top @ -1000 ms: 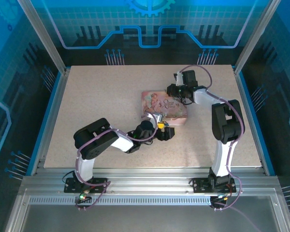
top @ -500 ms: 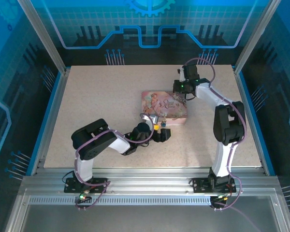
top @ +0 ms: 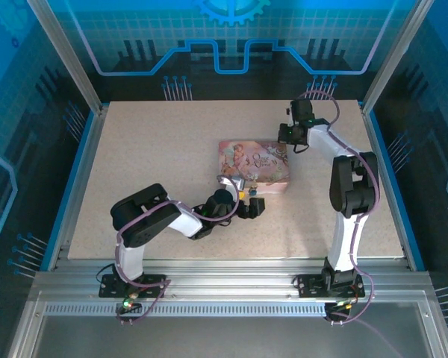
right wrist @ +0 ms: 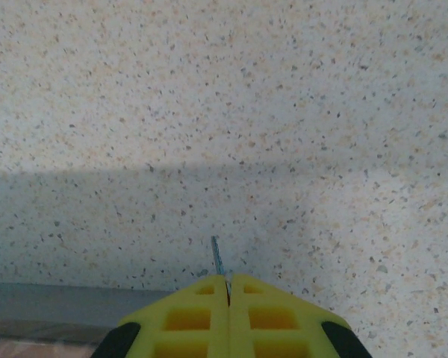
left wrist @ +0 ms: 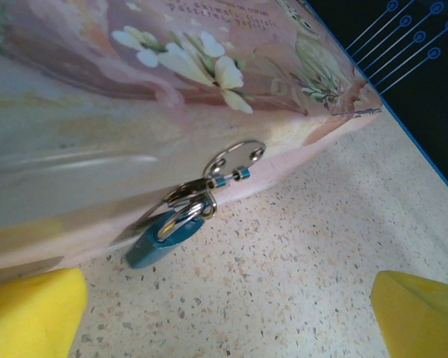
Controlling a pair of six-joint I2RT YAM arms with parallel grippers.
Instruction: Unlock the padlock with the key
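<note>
A: Now, the padlock (left wrist: 164,237) is seen hanging from the tin's hasp. Its teal body is pressed against the side of the pink tin box (left wrist: 97,112), and its shackle is joined to a silvery wire loop (left wrist: 235,158).

B: Right, and the left gripper (left wrist: 224,321) is held spread wide, one yellow fingertip (left wrist: 30,313) at each lower corner, with the padlock ahead and apart from both.

A: Over at the right gripper (right wrist: 228,287), the pads are pressed together on the key (right wrist: 217,257), and a thin grey sliver is left poking out above the table.

B: Small lettering is printed along the tin's lid, but it cannot be read.
</note>
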